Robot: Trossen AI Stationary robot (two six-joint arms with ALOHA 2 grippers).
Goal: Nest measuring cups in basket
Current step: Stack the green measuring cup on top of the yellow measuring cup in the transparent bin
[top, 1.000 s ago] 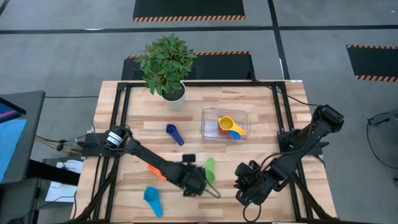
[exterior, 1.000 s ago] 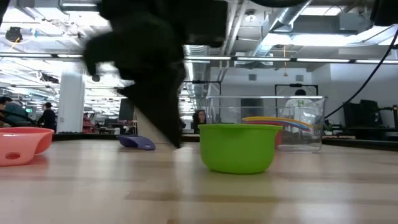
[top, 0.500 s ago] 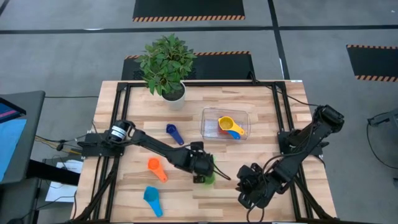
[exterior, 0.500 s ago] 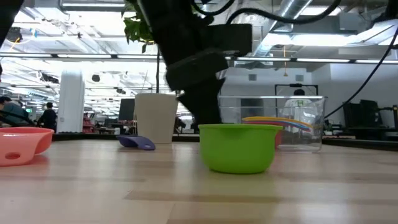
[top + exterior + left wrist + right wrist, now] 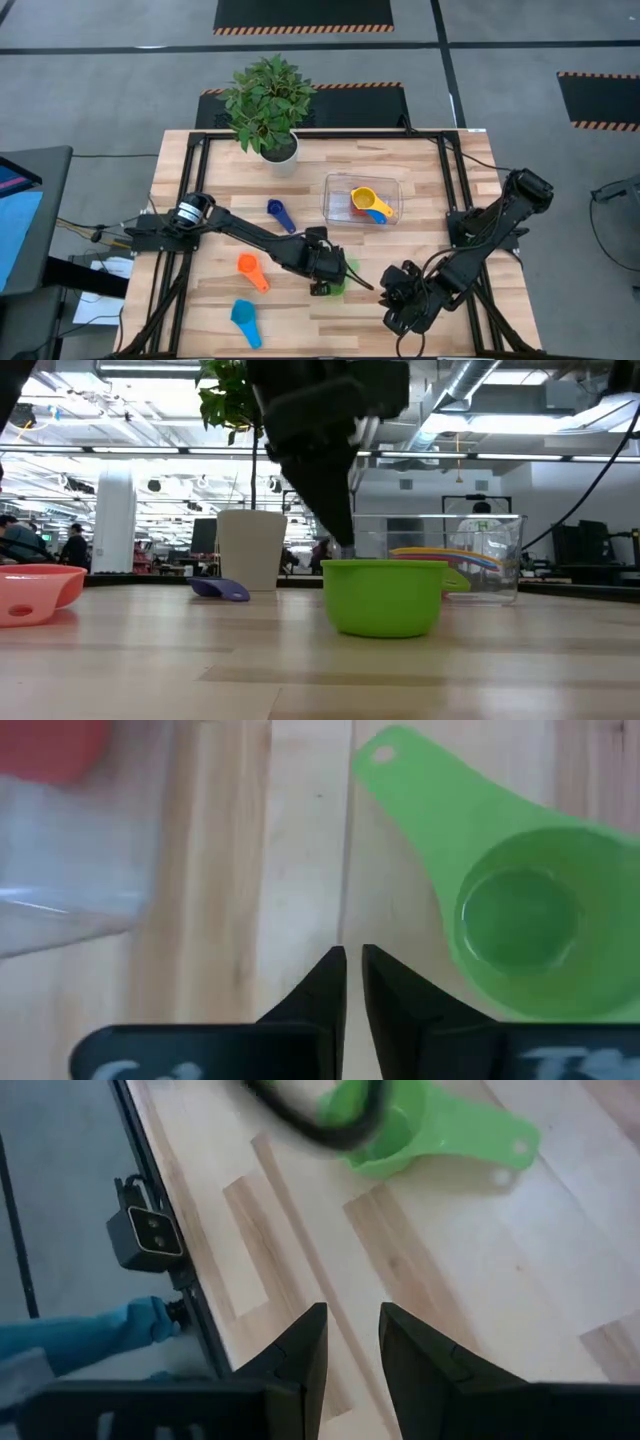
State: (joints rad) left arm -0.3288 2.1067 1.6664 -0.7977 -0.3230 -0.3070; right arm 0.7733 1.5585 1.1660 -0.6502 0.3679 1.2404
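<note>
The green cup (image 5: 341, 279) (image 5: 382, 598) (image 5: 515, 920) stands bowl up on the table, its handle (image 5: 400, 765) pointing to the far edge. My left gripper (image 5: 325, 273) (image 5: 352, 970) hovers shut just left of the bowl, pointing down. The orange cup (image 5: 250, 270), light blue cup (image 5: 245, 321) and dark blue cup (image 5: 281, 214) lie on the table's left half. The clear basket (image 5: 336, 198) holds a yellow cup (image 5: 364, 198) nested over a blue one (image 5: 377, 215) and a red one. My right gripper (image 5: 402, 302) (image 5: 352, 1330) waits open near the near edge.
A potted plant (image 5: 268, 105) in a white pot stands at the far edge, left of the basket. A small camera (image 5: 148, 1235) sits at the near table edge below my right gripper. Bare wood lies between the green cup and the basket.
My left gripper has swung from the near edge toward the far and right, from beside the orange cup to the green cup's left side, uncovering the orange cup. It then rose a little in the last half second. My right arm has kept still.
</note>
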